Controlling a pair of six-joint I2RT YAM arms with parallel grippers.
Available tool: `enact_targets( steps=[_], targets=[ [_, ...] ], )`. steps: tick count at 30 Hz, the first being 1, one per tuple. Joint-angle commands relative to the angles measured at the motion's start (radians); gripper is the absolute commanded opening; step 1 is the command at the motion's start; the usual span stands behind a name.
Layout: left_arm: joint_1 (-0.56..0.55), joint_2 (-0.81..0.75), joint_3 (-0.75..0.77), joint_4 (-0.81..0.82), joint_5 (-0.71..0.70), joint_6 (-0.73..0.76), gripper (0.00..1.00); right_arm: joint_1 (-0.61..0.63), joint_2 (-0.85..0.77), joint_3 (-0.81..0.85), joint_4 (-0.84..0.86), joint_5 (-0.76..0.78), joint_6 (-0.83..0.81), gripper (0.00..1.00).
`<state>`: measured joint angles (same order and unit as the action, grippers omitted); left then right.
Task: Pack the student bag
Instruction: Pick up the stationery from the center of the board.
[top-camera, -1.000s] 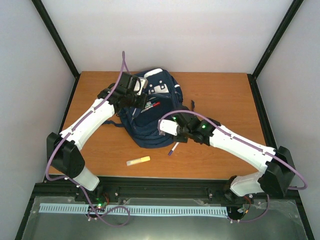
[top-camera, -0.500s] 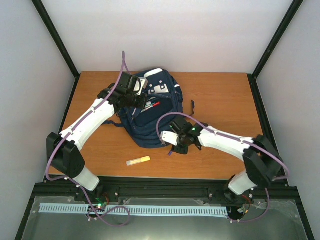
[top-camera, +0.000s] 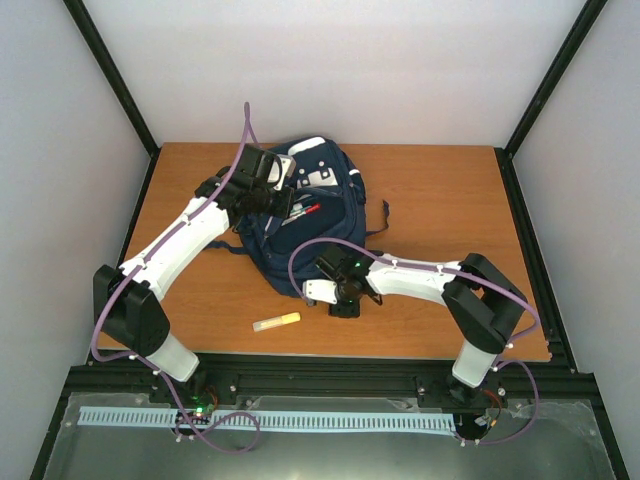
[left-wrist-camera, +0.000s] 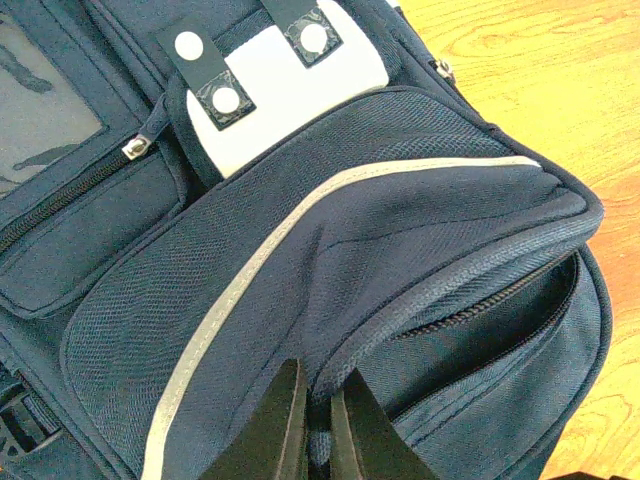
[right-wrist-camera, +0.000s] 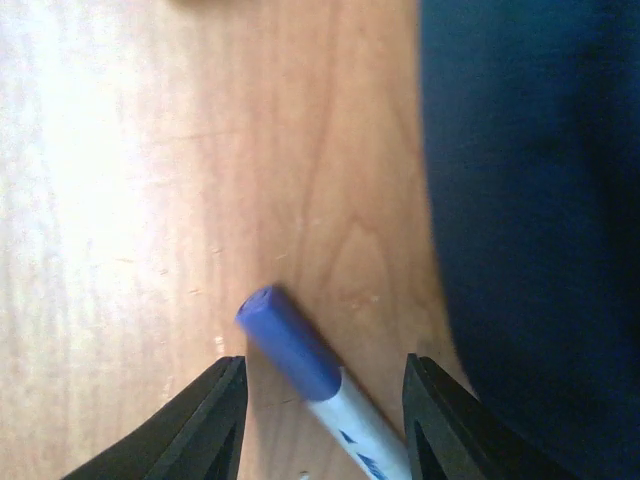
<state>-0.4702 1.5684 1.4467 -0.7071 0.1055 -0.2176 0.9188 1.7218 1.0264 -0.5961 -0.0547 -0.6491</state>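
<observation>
A large navy blue soft fabric backpack (top-camera: 275, 250) is being supported by the brown wooden table (top-camera: 440, 190), far-centre. Its front flap seam is being pinched by the left gripper (left-wrist-camera: 318, 425), jaws closed tight on fabric. A blue-capped white marker (right-wrist-camera: 290, 345) is being straddled, untouched, by the right gripper (right-wrist-camera: 325, 400), jaws approx. half apart, just beside the backpack's near edge.

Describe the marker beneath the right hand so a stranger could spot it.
Start at the navy backpack on the wooden table. At its near edge lies a marker. Its white barrel and blue cap distinguish it from the yellow highlighter nearby.
</observation>
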Motion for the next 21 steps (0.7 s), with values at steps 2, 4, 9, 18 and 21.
enact_targets(
  steps=[2, 4, 9, 18, 21],
  targets=[
    [0.012, -0.019, 0.067, 0.020, 0.007, -0.032, 0.01, 0.004, 0.023, 0.038, -0.081, -0.085, -0.108, 0.44],
    [0.012, -0.019, 0.067, 0.017, 0.008, -0.032, 0.01, 0.000, 0.035, 0.051, -0.105, -0.074, -0.115, 0.44],
    [0.011, -0.019, 0.067, 0.018, 0.011, -0.032, 0.01, -0.020, 0.065, 0.063, -0.139, -0.082, -0.113, 0.44],
    [0.012, -0.021, 0.067, 0.017, 0.017, -0.035, 0.01, -0.043, 0.051, -0.001, -0.151, -0.048, -0.062, 0.37],
    [0.012, -0.021, 0.068, 0.018, 0.018, -0.035, 0.01, -0.077, 0.020, -0.029, -0.156, -0.033, -0.038, 0.28]
  ],
)
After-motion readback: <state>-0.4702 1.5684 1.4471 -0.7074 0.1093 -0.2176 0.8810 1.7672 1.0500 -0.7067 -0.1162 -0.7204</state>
